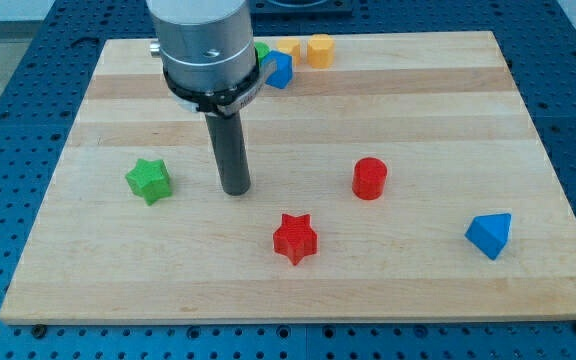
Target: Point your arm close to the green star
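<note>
My tip (236, 190): bare rod, grasps nothing. Green star (149, 180) near, to view's left, gap remaining. Approach mostly done; final closing left.

- Your tip (236, 190) stands just to the view's right of the green star (149, 180); bare wooden board (418, 110) lies between them.
- To the tip's right, a red star (295, 238) and a red cylinder (369, 178) stand out of the way.

Green block (261, 50) (shape unclear) mostly behind arm (204, 45).
</note>
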Motion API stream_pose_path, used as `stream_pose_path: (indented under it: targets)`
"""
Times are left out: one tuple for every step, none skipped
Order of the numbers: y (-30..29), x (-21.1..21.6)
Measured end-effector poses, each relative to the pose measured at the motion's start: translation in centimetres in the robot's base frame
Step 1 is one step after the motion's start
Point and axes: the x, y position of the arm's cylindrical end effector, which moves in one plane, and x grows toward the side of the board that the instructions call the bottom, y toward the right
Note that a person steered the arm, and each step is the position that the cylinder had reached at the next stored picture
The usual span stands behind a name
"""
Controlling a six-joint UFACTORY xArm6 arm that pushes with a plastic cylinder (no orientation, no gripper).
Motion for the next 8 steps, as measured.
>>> stream_pose_path:
  targets:
    - [-0.1,1.6]
    - [-1.6,3.0]
    - [-5.0,3.7]
    - [-7.0,3.7]
    - [-9.5,3.7]
    - [-11.1,3.7]
    - [-11.3,3.8]
    - [-11.9,3.8]
